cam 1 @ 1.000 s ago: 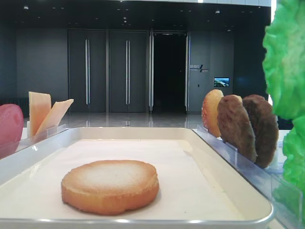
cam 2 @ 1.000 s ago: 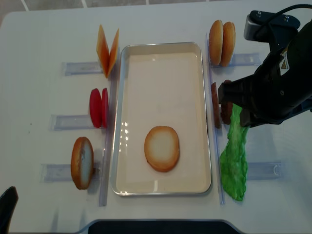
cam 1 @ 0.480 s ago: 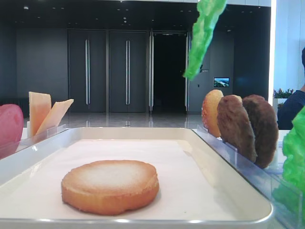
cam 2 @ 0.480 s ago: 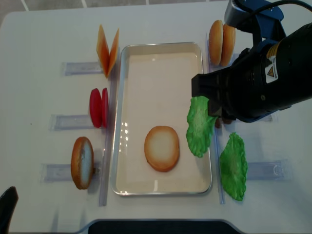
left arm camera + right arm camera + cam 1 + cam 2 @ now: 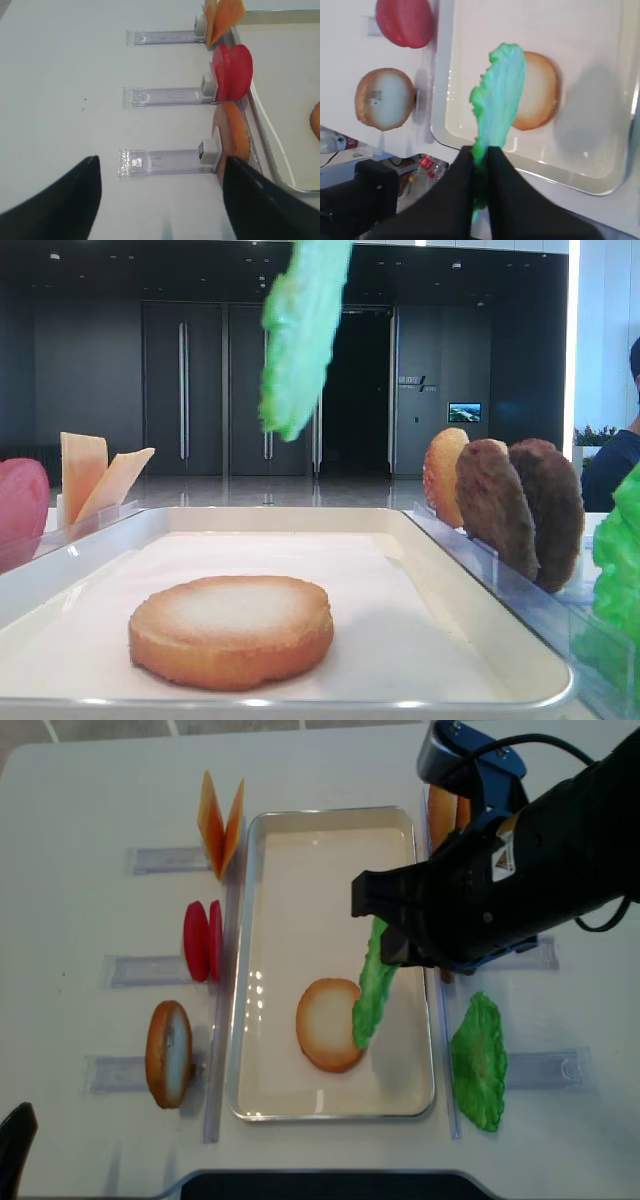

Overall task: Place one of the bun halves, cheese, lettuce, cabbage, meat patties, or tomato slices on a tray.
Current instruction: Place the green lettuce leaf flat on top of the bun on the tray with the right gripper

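Note:
A white tray lies mid-table with one bun half flat inside it, toasted face up. My right gripper is shut on the upper edge of a green lettuce leaf. The leaf hangs in the air over the tray, its free end above the right side of the bun half. In the low exterior view the lettuce dangles well above the bun half. My left gripper stands open over bare table, left of the tray, with nothing in it.
A second lettuce leaf lies right of the tray; meat patties and two bun halves stand there in racks. On the left stand cheese slices, tomato slices and a bun half in clear holders.
My right gripper has carried the lettuce leaf leftward, from beside the right-hand racks to over the tray and the bun half. The left gripper shows no change.

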`<state>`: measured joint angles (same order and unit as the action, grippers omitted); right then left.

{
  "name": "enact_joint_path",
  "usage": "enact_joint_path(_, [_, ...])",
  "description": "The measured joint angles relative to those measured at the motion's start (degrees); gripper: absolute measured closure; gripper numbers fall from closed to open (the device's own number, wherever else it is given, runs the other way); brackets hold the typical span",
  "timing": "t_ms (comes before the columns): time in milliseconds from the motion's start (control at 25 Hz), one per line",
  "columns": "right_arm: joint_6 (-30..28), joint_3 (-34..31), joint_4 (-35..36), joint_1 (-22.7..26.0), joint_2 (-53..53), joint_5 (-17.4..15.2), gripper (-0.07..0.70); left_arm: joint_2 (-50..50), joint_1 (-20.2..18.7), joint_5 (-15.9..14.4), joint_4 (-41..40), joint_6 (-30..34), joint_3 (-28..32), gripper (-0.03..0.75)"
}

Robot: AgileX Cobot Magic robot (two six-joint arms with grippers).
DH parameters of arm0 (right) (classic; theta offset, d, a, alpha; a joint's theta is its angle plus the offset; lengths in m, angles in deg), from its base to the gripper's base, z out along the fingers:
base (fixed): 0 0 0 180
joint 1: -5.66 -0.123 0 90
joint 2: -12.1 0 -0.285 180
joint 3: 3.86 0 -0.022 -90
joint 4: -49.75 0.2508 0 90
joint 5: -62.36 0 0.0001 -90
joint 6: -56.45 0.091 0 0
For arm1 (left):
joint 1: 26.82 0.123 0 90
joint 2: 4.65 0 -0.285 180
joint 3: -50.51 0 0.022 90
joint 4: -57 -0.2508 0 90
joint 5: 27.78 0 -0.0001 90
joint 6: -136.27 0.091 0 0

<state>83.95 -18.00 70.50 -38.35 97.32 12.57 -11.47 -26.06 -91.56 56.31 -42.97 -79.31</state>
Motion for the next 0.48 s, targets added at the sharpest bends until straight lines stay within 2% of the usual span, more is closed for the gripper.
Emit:
enact_joint_path(200, [-8.0, 0.0, 8.2, 0.0, 4.3, 5.4, 0.563, 0.0, 0.0, 0.0, 0.0, 0.0, 0.0, 0.137])
enact_joint_path(480, [-20.1, 0.0, 21.0, 0.0, 11.1, 9.0, 0.563, 0.0, 0.0, 0.0, 0.0, 0.0, 0.0, 0.137])
